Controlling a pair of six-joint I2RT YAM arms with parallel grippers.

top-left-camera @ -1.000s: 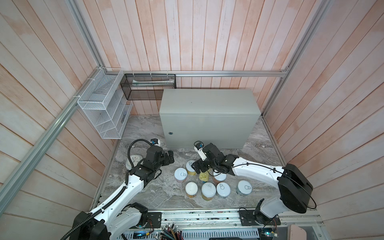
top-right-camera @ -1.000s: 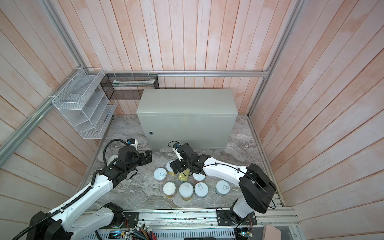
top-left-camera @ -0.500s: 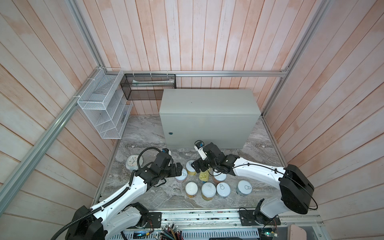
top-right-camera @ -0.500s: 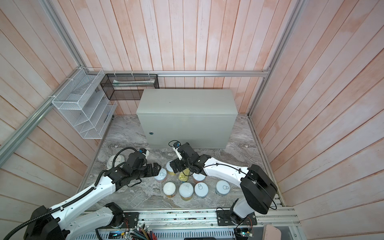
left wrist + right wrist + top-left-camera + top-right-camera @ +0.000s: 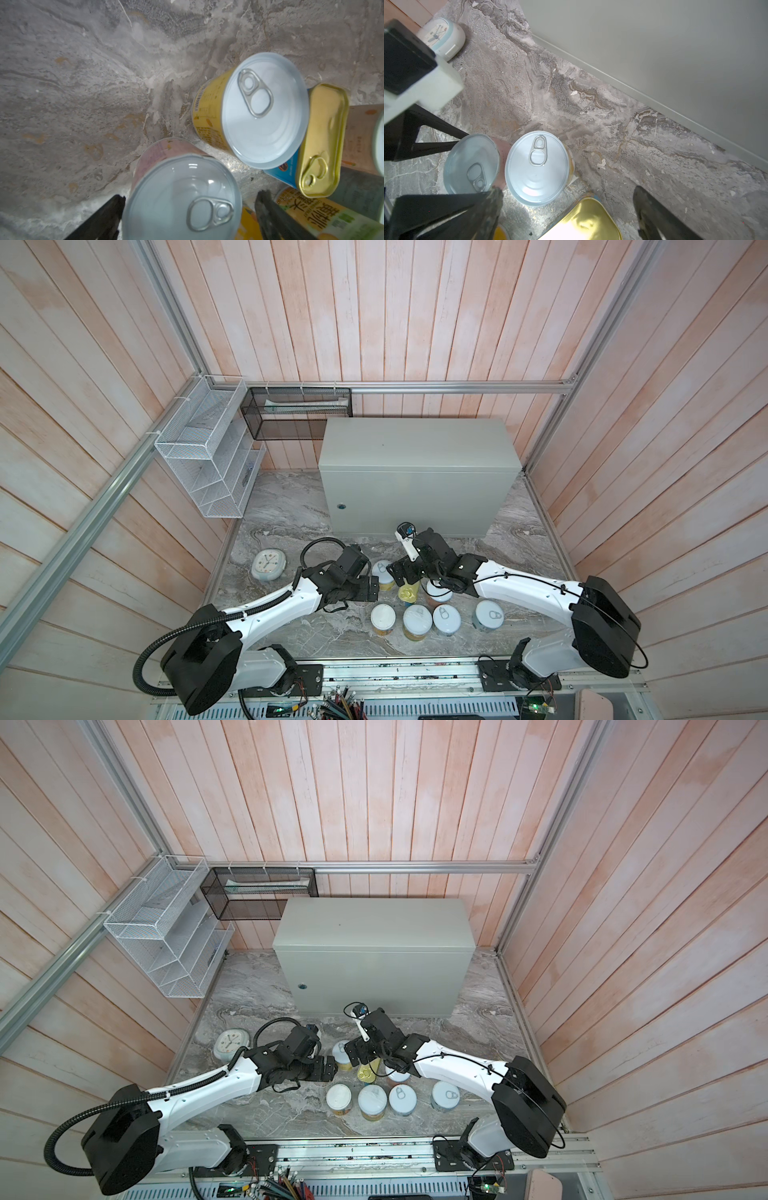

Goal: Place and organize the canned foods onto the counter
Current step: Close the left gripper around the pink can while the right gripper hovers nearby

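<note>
Left arm (image 5: 282,605), right arm (image 5: 528,587): white links, black joints (hose (image 5: 174,633) possibly ribbed).

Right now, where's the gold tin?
In both top views the gold tin sits on the marble mid-cluster, right of the yellow can; the right wrist view shows it between the open jaws of the right gripper, ungripped.

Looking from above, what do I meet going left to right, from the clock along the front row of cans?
The clock → first can, cream lid → second can, yellow label → third can → fourth can, grey side, standing slightly apart.
</note>
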